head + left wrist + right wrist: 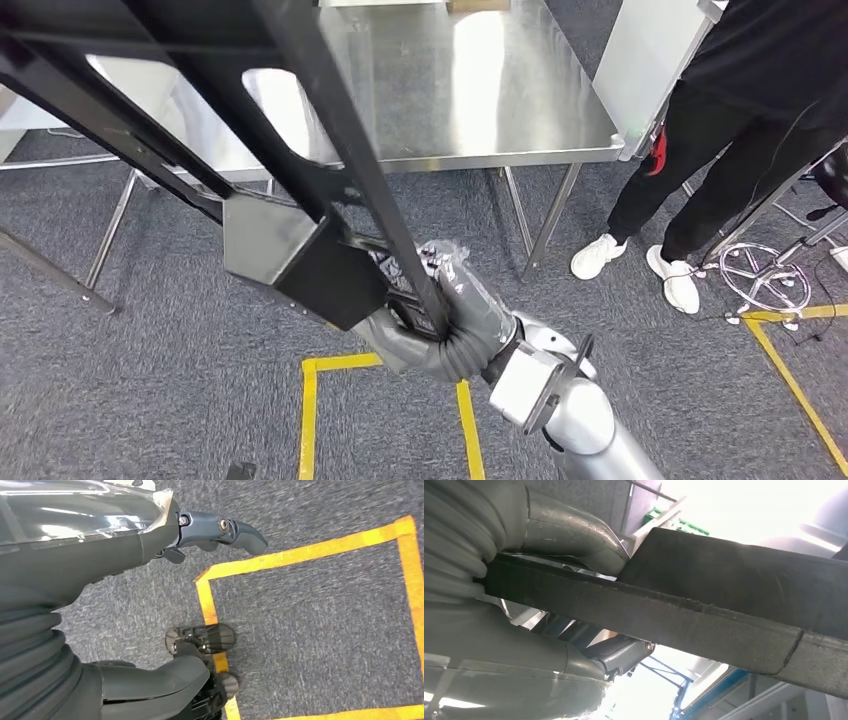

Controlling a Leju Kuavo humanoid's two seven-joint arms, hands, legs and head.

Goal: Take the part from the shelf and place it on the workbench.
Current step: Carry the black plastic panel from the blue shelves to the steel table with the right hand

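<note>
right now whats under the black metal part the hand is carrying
Grey carpet and yellow floor tape lie below the black metal part, which the right hand grips. It covers part of the steel workbench.

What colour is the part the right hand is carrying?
Black. The part is a dark metal frame gripped by the right hand, clearest in the head view.

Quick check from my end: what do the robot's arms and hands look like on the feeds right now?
Right arm: polished silver shell, with a boxy silver wrist block. The right hand has a grey ribbed cuff, grey cover, dark fingers and a clear plastic wrap. The left hand looks alike: grey ribbed cover, glossy clear film, and blue-grey fingers with visible screws.
</note>
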